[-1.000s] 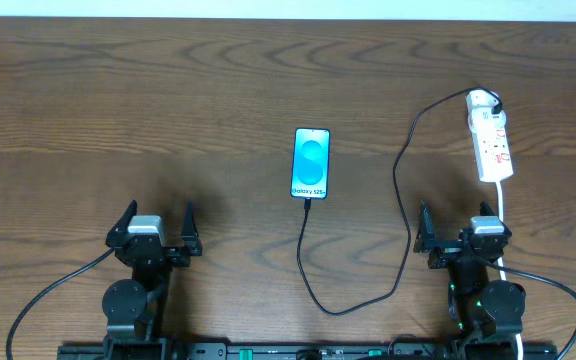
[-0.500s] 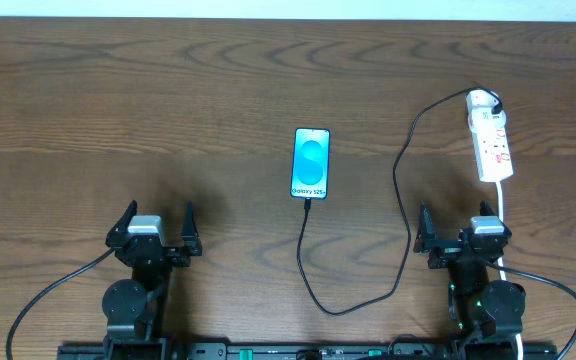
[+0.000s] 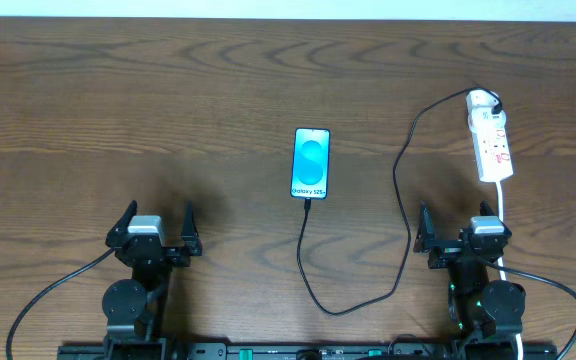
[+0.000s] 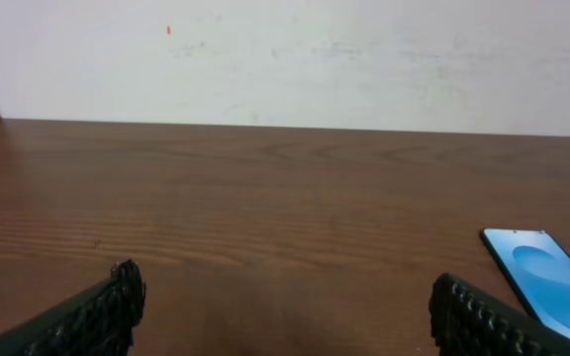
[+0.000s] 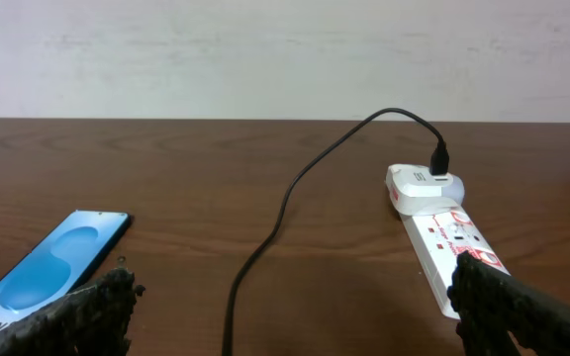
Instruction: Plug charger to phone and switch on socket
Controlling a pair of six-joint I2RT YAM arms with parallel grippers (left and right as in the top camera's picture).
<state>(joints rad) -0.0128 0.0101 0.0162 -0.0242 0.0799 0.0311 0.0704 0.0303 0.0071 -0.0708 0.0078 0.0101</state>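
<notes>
The phone (image 3: 310,163) lies flat mid-table, its blue screen lit. The charger cable (image 3: 404,245) runs from the phone's near edge, where its tip (image 3: 308,203) meets the phone, loops toward me, then climbs to the white adapter (image 3: 495,100) sitting in the far end of the white socket (image 3: 492,145). My left gripper (image 3: 159,216) rests open near the front left, empty. My right gripper (image 3: 454,220) stands open just in front of the socket, empty. The right wrist view shows the phone (image 5: 52,262), the cable (image 5: 265,237) and the socket (image 5: 443,222). The left wrist view catches the phone (image 4: 547,282).
The socket's thick white cord (image 3: 503,215) runs toward me past the right gripper. A pale wall (image 4: 285,59) stands behind the table's far edge. Bare brown wood (image 3: 118,100) covers the left half.
</notes>
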